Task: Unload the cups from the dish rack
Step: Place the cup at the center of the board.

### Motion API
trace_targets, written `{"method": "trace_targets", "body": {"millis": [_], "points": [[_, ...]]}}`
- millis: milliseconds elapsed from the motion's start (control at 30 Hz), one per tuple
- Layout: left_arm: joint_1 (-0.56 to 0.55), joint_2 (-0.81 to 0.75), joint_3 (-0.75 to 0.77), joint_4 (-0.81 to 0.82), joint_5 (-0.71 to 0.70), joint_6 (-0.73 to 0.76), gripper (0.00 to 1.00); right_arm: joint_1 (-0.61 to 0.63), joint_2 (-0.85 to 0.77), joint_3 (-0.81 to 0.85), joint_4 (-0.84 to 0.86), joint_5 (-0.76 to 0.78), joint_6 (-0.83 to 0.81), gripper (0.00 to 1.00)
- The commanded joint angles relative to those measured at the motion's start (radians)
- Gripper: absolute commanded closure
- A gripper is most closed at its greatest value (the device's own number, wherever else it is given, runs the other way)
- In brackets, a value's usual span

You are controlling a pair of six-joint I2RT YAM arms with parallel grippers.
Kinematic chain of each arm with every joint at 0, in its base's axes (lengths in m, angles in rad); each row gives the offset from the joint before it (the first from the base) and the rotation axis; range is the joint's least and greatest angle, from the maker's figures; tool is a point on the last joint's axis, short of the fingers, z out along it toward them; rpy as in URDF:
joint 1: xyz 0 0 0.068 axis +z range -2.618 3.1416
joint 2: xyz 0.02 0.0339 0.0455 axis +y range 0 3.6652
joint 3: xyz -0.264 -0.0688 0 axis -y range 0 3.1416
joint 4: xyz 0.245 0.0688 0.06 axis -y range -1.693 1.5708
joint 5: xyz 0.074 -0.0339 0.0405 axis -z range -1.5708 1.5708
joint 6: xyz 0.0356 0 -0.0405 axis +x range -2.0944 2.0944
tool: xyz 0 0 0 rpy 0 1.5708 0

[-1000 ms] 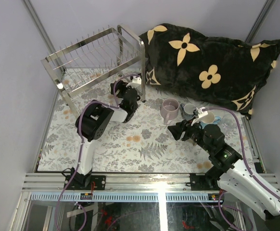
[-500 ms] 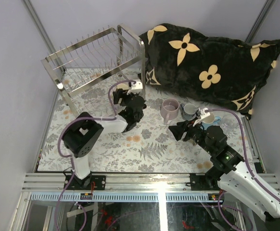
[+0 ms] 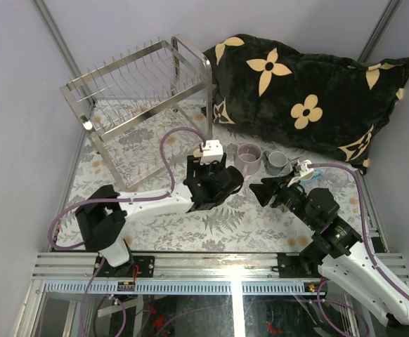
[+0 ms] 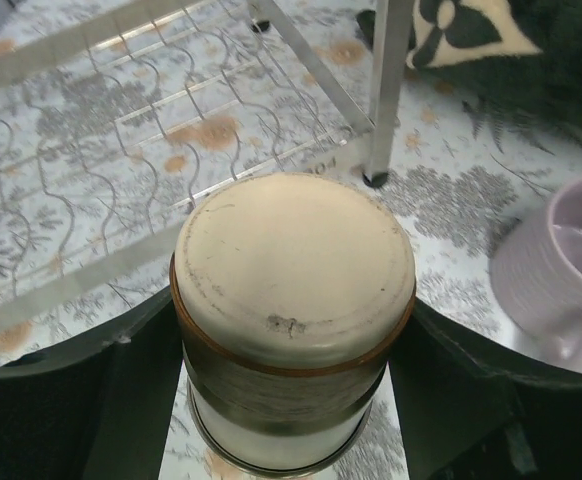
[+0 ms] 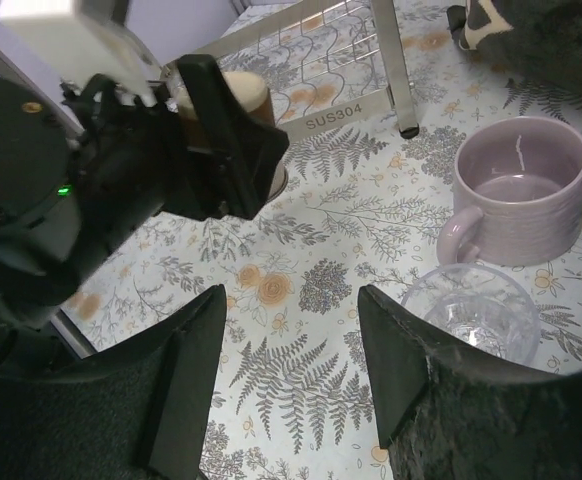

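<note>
My left gripper [image 3: 221, 185] is shut on the cream-and-brown cup [image 4: 291, 300]. The cup is upside down, its flat cream base up and its rim well above the floral cloth. The same cup [image 5: 248, 95] shows in the right wrist view. A lilac-pink mug [image 3: 248, 158] stands upright just to its right, and a light blue mug [image 3: 275, 162] beyond that. A clear glass [image 5: 471, 310] stands beside my right gripper [image 5: 296, 340], which is open over the cloth with nothing between its fingers. The dish rack [image 3: 141, 88] stands at the back left with no cups showing in it.
A large black pillow [image 3: 310, 91] with cream flowers lies along the back right, behind the mugs. The rack's front leg [image 4: 386, 90] stands just behind the held cup. Grey walls close in the table on the left and right.
My left arm has swung away from the rack, to the right and nearer, carrying the cream-and-brown cup next to the lilac mug. My right gripper has shifted slightly and stayed open.
</note>
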Motion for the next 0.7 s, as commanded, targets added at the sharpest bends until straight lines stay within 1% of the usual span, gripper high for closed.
{"method": "trace_targets", "body": {"millis": [0,167,267,333,467,567,667], "points": [[-0.017,-0.109,0.008,-0.145,0.051,-0.237,0.87,0.006,-0.023,-0.001,0.024,0.033,0.002,0.38],[-0.020,-0.179,0.010,-0.136,0.123,-0.239,0.87,0.006,-0.028,-0.009,0.033,0.034,0.009,0.38],[-0.021,-0.226,0.004,-0.097,0.202,-0.226,0.87,0.006,-0.035,-0.021,0.059,0.012,0.018,0.38],[-0.022,-0.259,0.002,-0.071,0.273,-0.217,0.87,0.006,-0.051,-0.041,0.096,-0.040,0.028,0.37],[-0.031,-0.347,-0.032,0.024,0.423,-0.197,0.87,0.006,-0.141,-0.117,0.278,-0.194,0.080,0.35],[-0.032,-0.416,-0.073,0.077,0.498,-0.210,0.87,0.006,-0.186,-0.145,0.345,-0.216,0.141,0.34],[-0.033,-0.484,-0.119,0.163,0.573,-0.223,0.87,0.006,-0.197,-0.186,0.460,-0.245,0.214,0.33]]}}
